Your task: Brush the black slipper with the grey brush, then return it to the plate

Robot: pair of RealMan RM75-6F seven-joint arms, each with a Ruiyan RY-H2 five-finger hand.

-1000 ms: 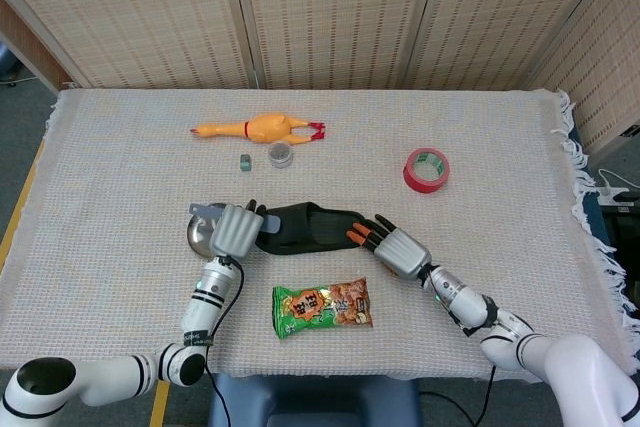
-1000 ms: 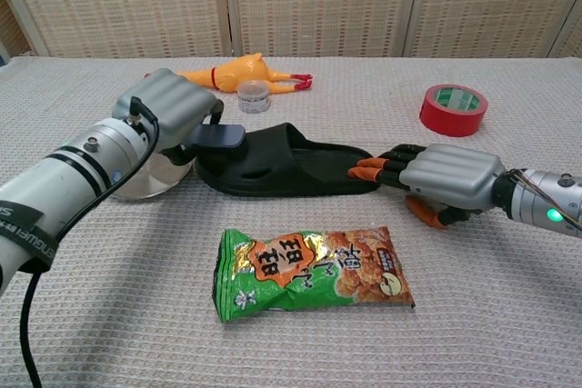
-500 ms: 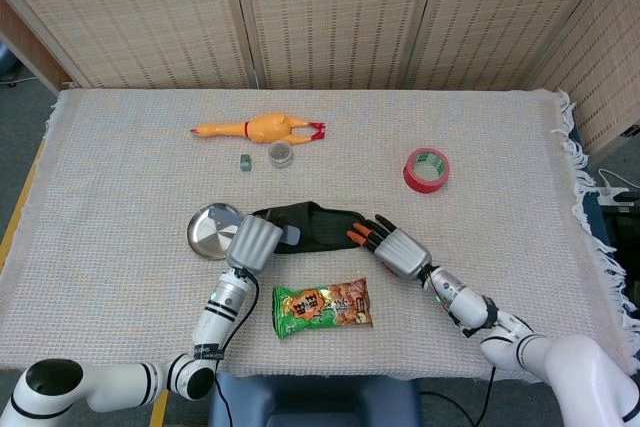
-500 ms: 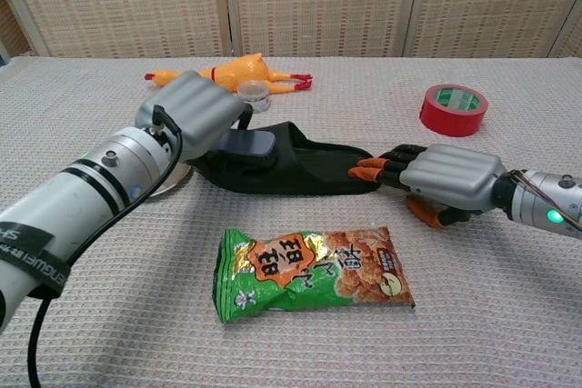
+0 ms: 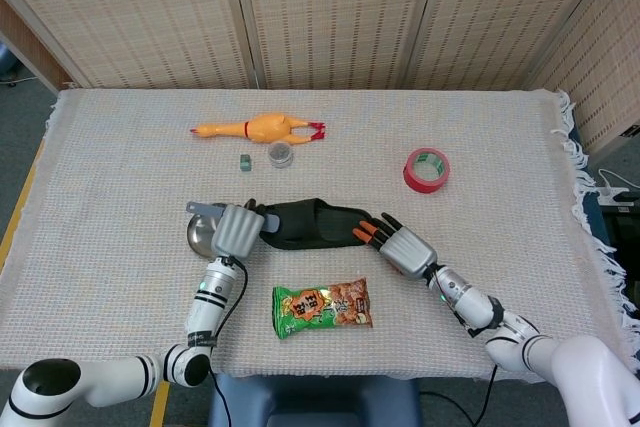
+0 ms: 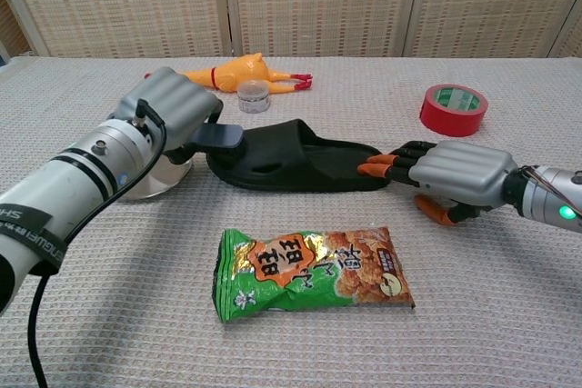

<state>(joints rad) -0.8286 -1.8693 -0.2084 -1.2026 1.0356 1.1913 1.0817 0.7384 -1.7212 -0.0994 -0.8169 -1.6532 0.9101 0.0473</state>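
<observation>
The black slipper (image 5: 312,225) (image 6: 296,165) lies across the table's middle, toe to the left. My left hand (image 5: 234,230) (image 6: 169,106) grips the grey brush (image 6: 216,136), whose head sits at the slipper's toe end; its handle tip (image 5: 201,209) pokes out to the left. Under and behind that hand the silver plate (image 5: 197,236) (image 6: 162,180) is partly hidden. My right hand (image 5: 402,248) (image 6: 457,178) lies at the heel end, its orange fingertips (image 6: 376,169) stretched out onto the slipper, the thumb apart from it.
A green snack bag (image 5: 322,307) (image 6: 314,282) lies in front of the slipper. At the back are a yellow rubber chicken (image 5: 262,128), a small jar (image 5: 281,154) and a little green block (image 5: 245,160). A red tape roll (image 5: 427,169) sits at the right.
My left hand swept the brush rightward over the slipper half a second ago and is now back at the toe end. The slipper and right hand shifted slightly right.
</observation>
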